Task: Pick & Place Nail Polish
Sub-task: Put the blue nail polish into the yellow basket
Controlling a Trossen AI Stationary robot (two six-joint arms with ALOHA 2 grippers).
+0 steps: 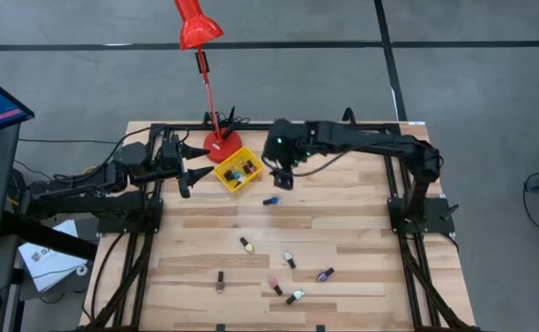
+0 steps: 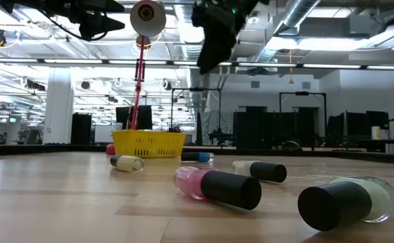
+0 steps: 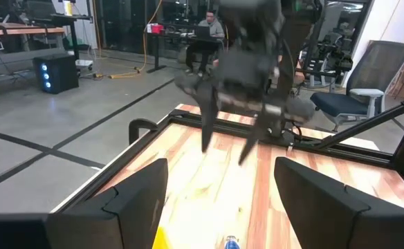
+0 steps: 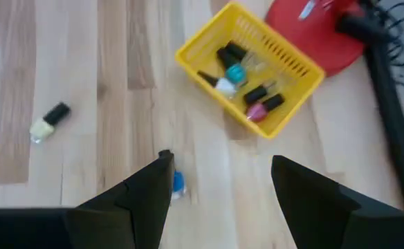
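Blue nail polish bottle (image 1: 270, 200) lying flat, dark cap | right gripper (image 1: 282, 178) above, wide, empty | left gripper (image 1: 188, 172) wide

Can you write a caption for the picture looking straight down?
Open right tool hovers beside a small yellow plastic basket holding nail polish bottles; seven more lie scattered on the wooden table.

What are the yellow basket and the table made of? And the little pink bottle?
The yellow basket looks like glossy moulded plastic: bright even colour and thin slotted walls. The table looks like wood with a smooth, light finish: pale planks with visible grain and seams. The pink bottle seems to be clear glass or clear plastic, I cannot tell which, with a matte black cap that is probably plastic.
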